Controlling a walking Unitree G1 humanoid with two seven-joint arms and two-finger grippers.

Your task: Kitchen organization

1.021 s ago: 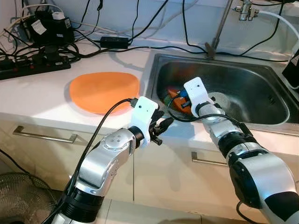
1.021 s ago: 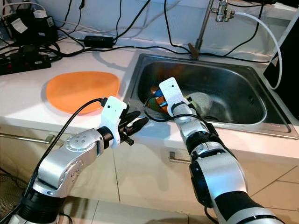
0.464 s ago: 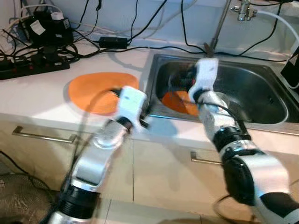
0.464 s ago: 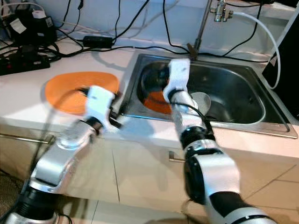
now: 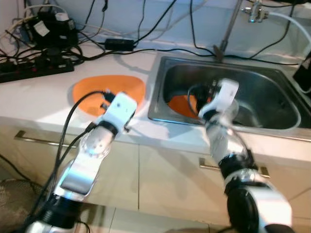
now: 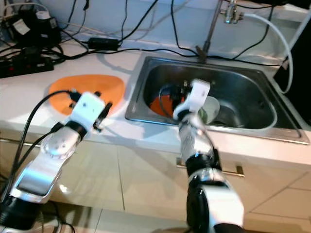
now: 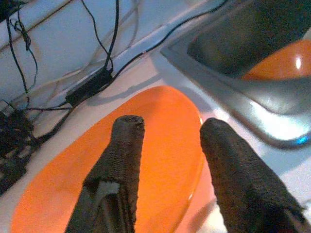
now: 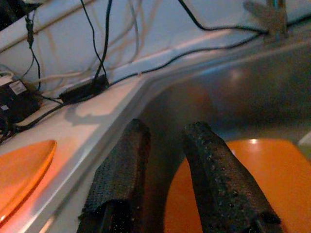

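An orange plate (image 5: 97, 92) lies flat on the white counter, left of the sink. My left gripper (image 7: 170, 127) hovers just above its near right part, open, with nothing between the fingers (image 7: 127, 145). A second orange plate (image 5: 183, 104) lies on the floor of the steel sink (image 5: 272, 92). My right gripper (image 8: 165, 132) is held level above the sink, over that plate's edge, its fingers (image 8: 204, 150) a little apart and holding nothing.
A pale bowl (image 6: 210, 108) sits in the sink beside the plate. The tap (image 5: 252, 9) and a white hose stand behind the sink. Power strips and tangled cables (image 5: 39, 48) crowd the back left of the counter. Drawer handles (image 5: 46, 141) run below the counter edge.
My left arm swung from the counter's front edge to over the counter plate. My right gripper rose a little. The coloured items beneath it are no longer seen.
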